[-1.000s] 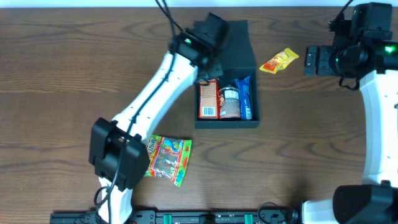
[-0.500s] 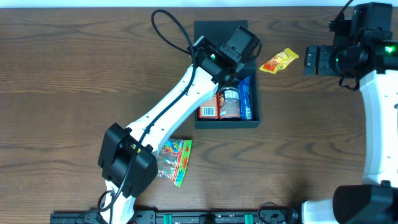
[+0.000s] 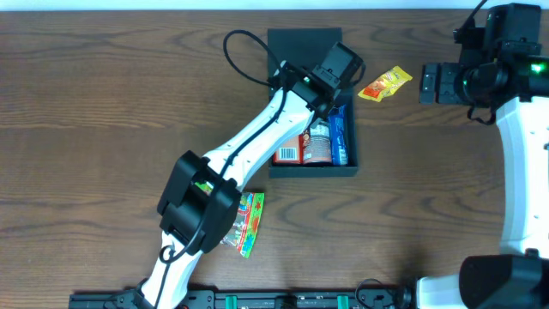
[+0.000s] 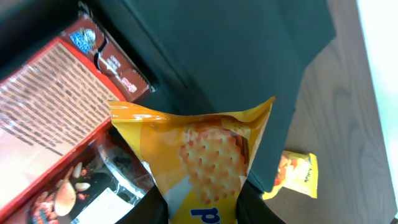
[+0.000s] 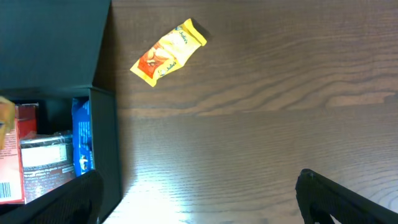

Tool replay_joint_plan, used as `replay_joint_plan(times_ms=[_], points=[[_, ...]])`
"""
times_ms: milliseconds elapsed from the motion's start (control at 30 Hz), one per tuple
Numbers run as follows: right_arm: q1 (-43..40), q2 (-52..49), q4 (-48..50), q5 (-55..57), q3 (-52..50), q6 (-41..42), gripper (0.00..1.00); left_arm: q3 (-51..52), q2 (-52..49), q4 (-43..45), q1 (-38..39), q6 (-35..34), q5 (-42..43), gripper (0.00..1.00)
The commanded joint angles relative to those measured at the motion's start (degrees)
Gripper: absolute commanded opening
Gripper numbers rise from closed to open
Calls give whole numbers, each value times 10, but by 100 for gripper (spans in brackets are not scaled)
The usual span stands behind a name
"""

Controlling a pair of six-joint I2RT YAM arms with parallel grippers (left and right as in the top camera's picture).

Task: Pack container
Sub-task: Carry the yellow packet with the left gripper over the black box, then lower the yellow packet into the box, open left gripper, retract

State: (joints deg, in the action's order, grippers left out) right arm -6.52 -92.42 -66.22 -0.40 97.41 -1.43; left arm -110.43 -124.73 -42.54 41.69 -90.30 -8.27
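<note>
One gummy packet [image 3: 244, 219] lies furthest left on the table [image 3: 86, 129], beside my left arm and well apart from the box, so that one is not packed yet. Moving right, the container [image 3: 300, 47] sits near the middle of the far side of the table with its flap lid thrown open toward the far edge. Four things are already inside: a red box [image 3: 287, 146] on the left with a small brown one behind it, a round tin [image 3: 317, 146] in the middle and a blue packet [image 3: 340, 137] standing against the right wall. My left claw [image 4: 202, 208] hangs over the box, about where lid and compartment meet, pinched narrow on the lower end of a yellow cracker packet [image 4: 208, 155]. The packet sticks out in front of my fingers with the red box and the dark lid behind it. I judge it has not been let go, so this is the fifth item on its way in. Further right, a small orange packet [image 3: 384, 83] lies on the wood just beside the container's right wall, waiting. Furthest right, my right claw [image 5: 199, 180] hovers near the table's far right corner with its fingers spread as wide as they go and nothing between them. By my reckoning I am roughly halfway: four in, one in hand, two left, and then the lid to fold shut
</note>
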Motion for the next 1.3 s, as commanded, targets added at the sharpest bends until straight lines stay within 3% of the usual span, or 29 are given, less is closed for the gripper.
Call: replay_joint_plan(times_ms=[0, 367, 467, 867, 1167, 1267], points=[[-2, -2, -1, 2, 10, 10, 99, -3, -10, 9, -1, -26, 10, 28], [-2, -2, -1, 2, 10, 10, 99, -3, -13, 15, 1, -66, 22, 28], [-2, -2, -1, 2, 10, 10, 99, -3, -13, 10, 3, -66, 22, 34], [-2, -2, -1, 2, 10, 10, 99, -3, -13, 2, 2, -66, 10, 39], [-2, -2, -1, 2, 10, 10, 99, -3, -13, -12, -1, -65, -5, 35], [-2, -2, -1, 2, 10, 10, 99, -3, -11, -10, -2, -23, 10, 34]])
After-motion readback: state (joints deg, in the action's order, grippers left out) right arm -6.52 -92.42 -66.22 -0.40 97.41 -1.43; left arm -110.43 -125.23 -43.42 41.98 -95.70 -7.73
